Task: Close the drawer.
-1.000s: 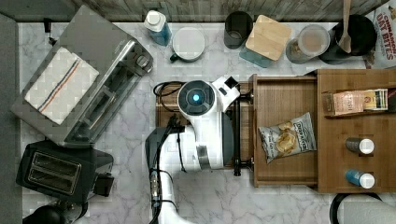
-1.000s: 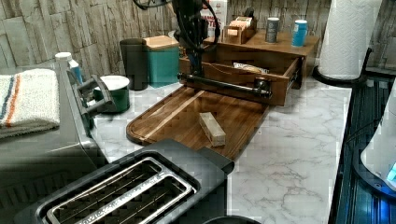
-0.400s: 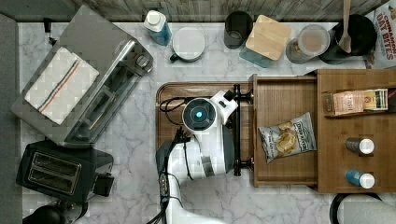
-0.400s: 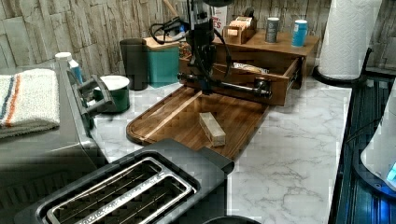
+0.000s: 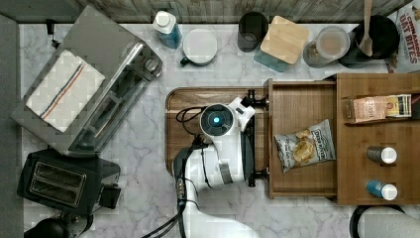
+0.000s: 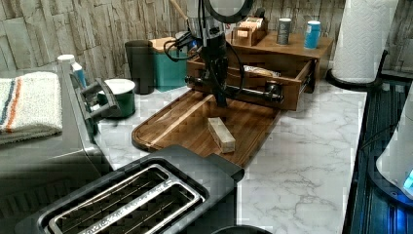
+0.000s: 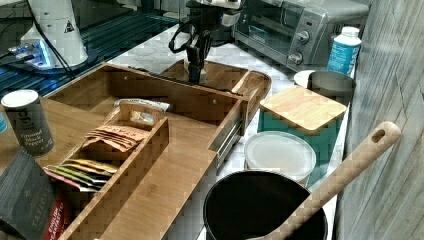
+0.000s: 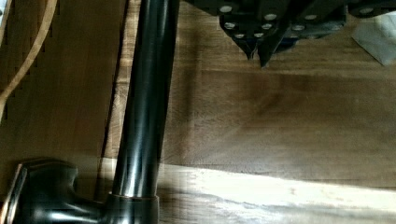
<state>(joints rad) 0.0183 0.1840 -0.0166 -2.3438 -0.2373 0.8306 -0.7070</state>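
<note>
In the left view we meet first a small wooden block (image 6: 221, 134) on the dark tray (image 6: 185, 122). Behind it our gripper (image 8: 256, 51) hangs over the tray, fingertips pressed together on nothing, just beside the black bar handle (image 5: 251, 139). Beyond, the drawer (image 5: 302, 106) stands pulled out from the cabinet (image 5: 376, 134); its handle runs crosswise, facing the tray.

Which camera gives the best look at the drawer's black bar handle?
The wrist view: the long black bar handle runs close-up beside the gripper. The left view shows it whole but distant; the top view mostly hides it under the arm.
</note>
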